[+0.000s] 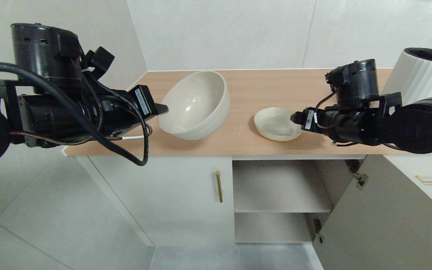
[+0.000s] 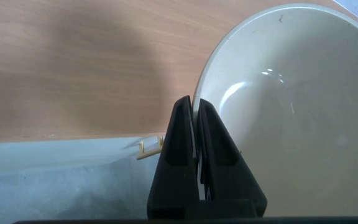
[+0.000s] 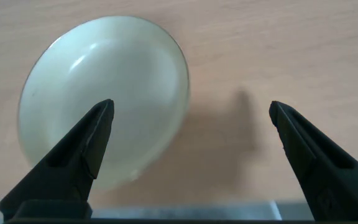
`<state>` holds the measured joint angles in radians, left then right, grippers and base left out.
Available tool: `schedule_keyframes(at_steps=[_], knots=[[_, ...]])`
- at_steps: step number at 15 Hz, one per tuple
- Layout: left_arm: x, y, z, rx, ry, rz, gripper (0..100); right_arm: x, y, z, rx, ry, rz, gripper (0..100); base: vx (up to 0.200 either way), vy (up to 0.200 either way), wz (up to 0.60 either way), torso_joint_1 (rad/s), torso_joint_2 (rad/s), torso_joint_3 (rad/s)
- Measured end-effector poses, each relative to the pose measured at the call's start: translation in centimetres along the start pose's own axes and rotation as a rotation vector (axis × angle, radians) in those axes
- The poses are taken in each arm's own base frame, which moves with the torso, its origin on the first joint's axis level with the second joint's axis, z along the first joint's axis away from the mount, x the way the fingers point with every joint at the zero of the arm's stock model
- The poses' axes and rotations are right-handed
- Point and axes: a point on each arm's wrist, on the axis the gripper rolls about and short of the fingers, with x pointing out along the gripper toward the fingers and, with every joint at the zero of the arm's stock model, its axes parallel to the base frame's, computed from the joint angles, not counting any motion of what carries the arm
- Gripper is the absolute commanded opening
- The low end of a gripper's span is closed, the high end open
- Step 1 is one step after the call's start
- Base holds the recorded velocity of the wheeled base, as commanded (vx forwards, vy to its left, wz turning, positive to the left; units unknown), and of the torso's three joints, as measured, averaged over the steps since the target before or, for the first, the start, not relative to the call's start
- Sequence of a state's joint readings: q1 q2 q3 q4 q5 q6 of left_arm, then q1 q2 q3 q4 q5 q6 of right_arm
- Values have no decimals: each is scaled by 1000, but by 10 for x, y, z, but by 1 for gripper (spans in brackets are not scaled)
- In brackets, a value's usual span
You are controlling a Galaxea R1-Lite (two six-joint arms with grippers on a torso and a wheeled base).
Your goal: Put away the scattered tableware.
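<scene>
Now left jaws pinch the rim of the tilted large bowl (image 1: 195, 105); right jaws stand spread by the small dish (image 1: 276, 123).

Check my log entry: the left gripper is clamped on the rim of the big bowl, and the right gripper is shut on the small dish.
Not quite: the right gripper is open, fingers spread apart at the small dish and gripping nothing, as the right wrist view shows. The left gripper is indeed clamped on the rim of the big bowl.
</scene>
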<state>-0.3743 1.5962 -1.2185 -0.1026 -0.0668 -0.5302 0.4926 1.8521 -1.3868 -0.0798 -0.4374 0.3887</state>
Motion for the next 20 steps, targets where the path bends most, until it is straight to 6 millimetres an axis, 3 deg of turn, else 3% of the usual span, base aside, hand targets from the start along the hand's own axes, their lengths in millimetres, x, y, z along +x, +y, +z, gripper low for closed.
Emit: schedule_keyframes(at_steps=[3,8,9,16,20], knots=[[-2,0,1,5,-2,-1,0,15,5,-8,3,-2,-8,100,0,0,0,0,0,0],[-2,0,1,6,-2,-2,0,23,6,-15,-5,15,-15,100,0,0,0,0,0,0],[-2,-1,1,7,-3,-2,0,24,6,-15,-6,15,-15,0,0,0,0,0,0,0],[-3,-1,1,6,-4,-2,0,25,7,-15,7,17,-12,0,0,0,0,0,0,0],[-3,-1,2,2,-10,1,0,15,5,-8,45,10,15,0,0,0,0,0,0,0]])
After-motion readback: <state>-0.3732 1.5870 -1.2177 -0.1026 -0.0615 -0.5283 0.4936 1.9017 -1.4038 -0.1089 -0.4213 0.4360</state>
